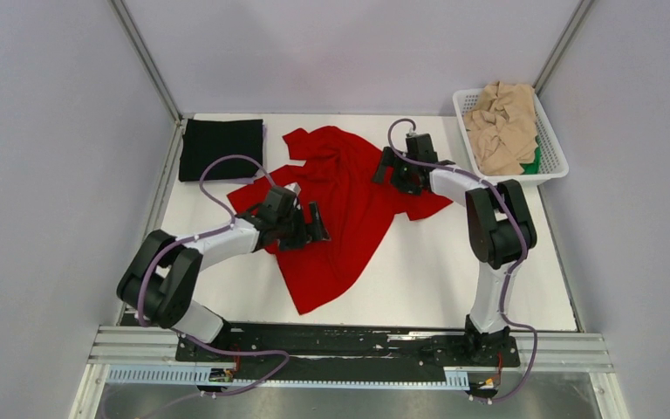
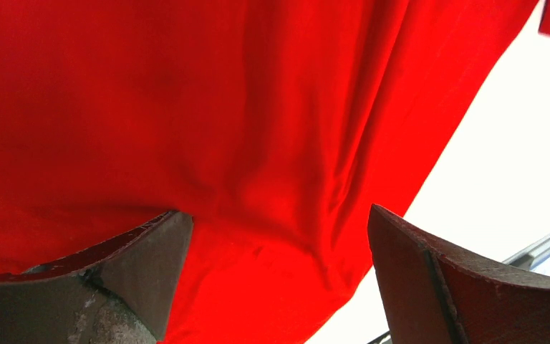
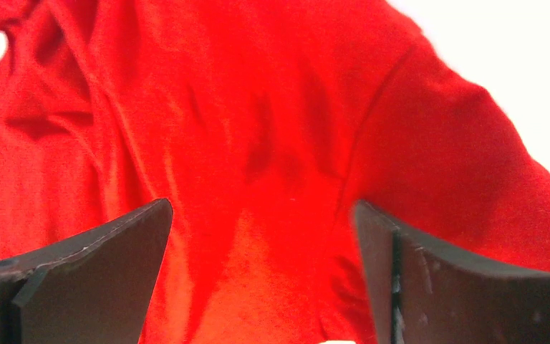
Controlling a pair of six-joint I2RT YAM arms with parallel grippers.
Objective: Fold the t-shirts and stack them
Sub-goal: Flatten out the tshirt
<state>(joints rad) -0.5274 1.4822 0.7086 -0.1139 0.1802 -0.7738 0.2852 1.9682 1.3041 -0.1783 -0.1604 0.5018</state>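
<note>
Folds of red t-shirt [image 1: 349,199] cut off in wrist views; left hand [image 2: 276,215], right hand [image 3: 261,208] spread.

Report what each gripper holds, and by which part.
Nothing is held. The left gripper and the right gripper are both open over the red t-shirt.

Cannot count the beige t-shirts [image 1: 504,122], bunched together in the basket [image 1: 522,181]. Shows only a sliver of the green t-shirt [image 1: 533,162] beneath them, at the near right corner. From above, hides patches of the red t-shirt [image 1: 349,218] under the left gripper [image 1: 314,223] and right gripper [image 1: 384,166]. In both wrist views, crops that cloth at the edges and the 2 fingers [image 2: 143,272] at the bottom. Too small to tell layers in the black t-shirt [image 1: 221,148].
</note>
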